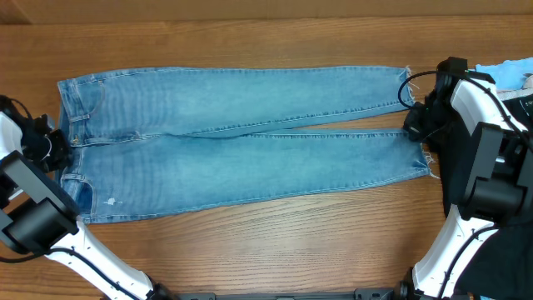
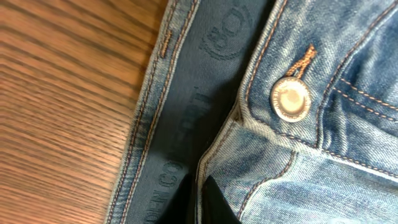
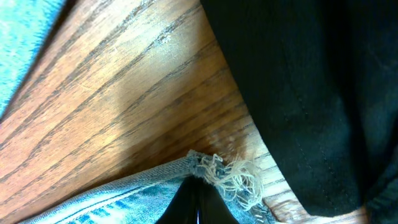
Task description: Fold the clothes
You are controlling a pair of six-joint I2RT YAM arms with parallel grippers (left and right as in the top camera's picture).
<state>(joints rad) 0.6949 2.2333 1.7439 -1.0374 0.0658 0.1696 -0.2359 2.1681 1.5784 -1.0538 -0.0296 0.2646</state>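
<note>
Faded blue denim covers the middle of the bench (image 1: pixel 275 242): the jeans (image 1: pixel 241 154) lie flat and full length, waistband at the left of the overhead frame, frayed hems at the right, the two legs side by side with a gap between them toward the hems. The left hand (image 1: pixel 52 148) sits at the waistband's edge, its arm reaching in from the lower left corner. In the left wrist view its dark fingertips (image 2: pixel 217 205) stand close together at the bottom centre, with the front edge of the waistband running between them, clamped on the denim just below the metal button (image 2: pixel 290 99). The right hand (image 1: pixel 416 123) rests low at the hems, between the two leg ends, its arm bent in from the lower right. In its wrist view the frayed hem (image 3: pixel 233 177) lies right at the fingertips; whether they pinch it cannot be told. A black cloth (image 3: pixel 311 93) fills that view's right side.
</note>
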